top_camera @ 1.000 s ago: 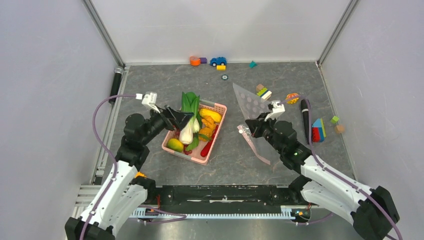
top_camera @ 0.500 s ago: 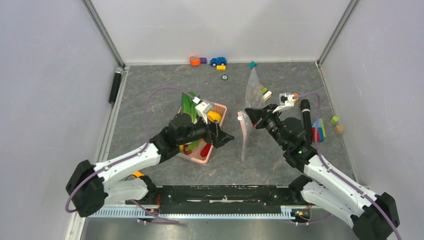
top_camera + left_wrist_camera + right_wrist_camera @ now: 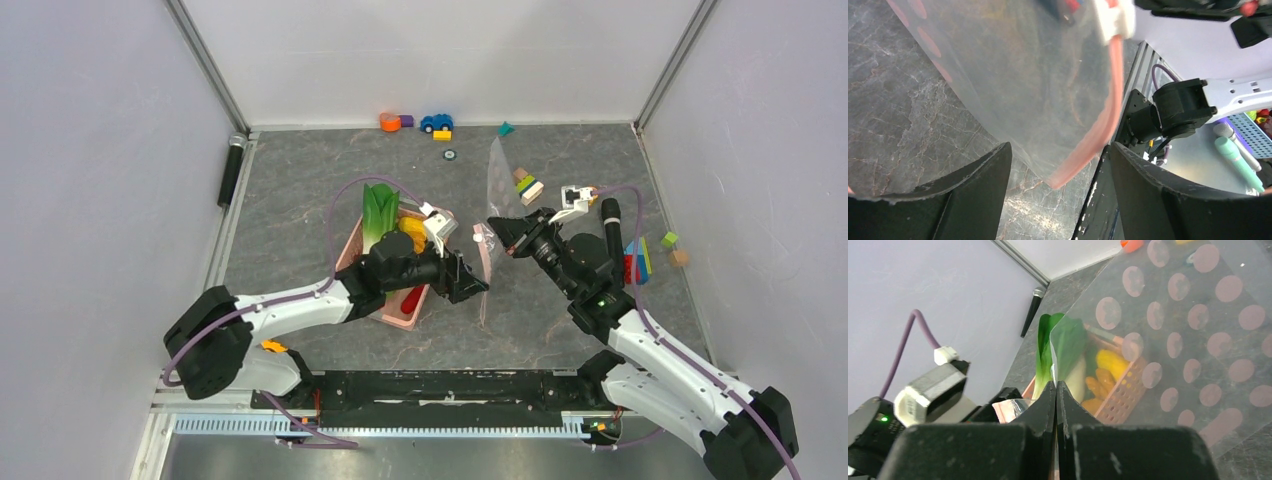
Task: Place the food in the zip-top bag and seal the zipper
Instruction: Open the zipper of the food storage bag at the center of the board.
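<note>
Left wrist, zip-top bag (image 3: 1038, 90) between left pincer (image 3: 1059, 150) jaws

light: bright, even | shadows: soft, faint | top view: sharp | left wrist: zip-top bag (image 3: 1038, 90) blurred

Table (image 3: 300, 190): grey, marbled top, walled on three sides.
Left of centre: a pink slotted basket (image 3: 349, 248) stood on it.
Back edge: an orange piece (image 3: 389, 122), a blue toy car (image 3: 436, 122), a yellow block (image 3: 442, 135) and a teal piece (image 3: 506, 128) lay near the wall.
Just in front of those: a small dark ring (image 3: 450, 154).
Right side: a striped block stack (image 3: 527, 186), a black cylinder (image 3: 611, 225), a red-and-blue block (image 3: 636, 260), a green cube (image 3: 669, 239) and a tan cube (image 3: 680, 257).
Left edge: a second black cylinder (image 3: 231, 170).
</note>
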Robot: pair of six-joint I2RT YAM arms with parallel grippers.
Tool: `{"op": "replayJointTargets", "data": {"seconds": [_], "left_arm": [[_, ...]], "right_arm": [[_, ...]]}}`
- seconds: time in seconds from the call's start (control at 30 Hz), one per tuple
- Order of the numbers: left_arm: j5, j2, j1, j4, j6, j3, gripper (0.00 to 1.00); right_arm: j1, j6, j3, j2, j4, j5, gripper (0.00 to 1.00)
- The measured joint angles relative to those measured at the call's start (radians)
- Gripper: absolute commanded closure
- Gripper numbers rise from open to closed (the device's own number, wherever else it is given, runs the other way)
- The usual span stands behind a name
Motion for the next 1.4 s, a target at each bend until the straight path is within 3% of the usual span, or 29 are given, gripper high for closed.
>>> {"op": "replayJointTargets", "data": {"seconds": [0.23, 0.57, 0.83, 1.2, 1.3, 1.37, 1.4], "left_arm": [[-0.006, 0.092, -0.019, 0.008, 0.0, 0.028, 0.44], [-0.073, 0.148, -0.034, 0.023, -0.002, 0.069, 0.45], [-0.209, 0.141, -0.132, 0.054, 0.006, 0.069, 0.44], [-0.367, 0.169, -0.139, 0.067, 0.006, 0.108, 0.55], [-0.362, 0.186, -0.14, 0.067, 0.005, 0.131, 0.64], [-0.352, 0.202, -0.14, 0.062, 0.001, 0.157, 0.79], [-0.339, 0.212, -0.14, 0.06, -0.001, 0.175, 0.91]], "right_arm": [[-0.002, 0.062, 0.0, -0.003, 0.005, -0.015, 1.0], [-0.008, 0.126, -0.02, -0.003, 0.02, -0.013, 1.0], [-0.011, 0.161, -0.058, -0.016, 0.013, 0.088, 1.0], [-0.011, 0.176, -0.081, -0.062, 0.013, 0.111, 1.0], [-0.011, 0.185, -0.089, -0.056, 0.014, 0.11, 1.0], [-0.011, 0.196, -0.098, -0.045, 0.02, 0.108, 1.0], [-0.011, 0.201, -0.103, -0.037, 0.024, 0.107, 1.0]]}}
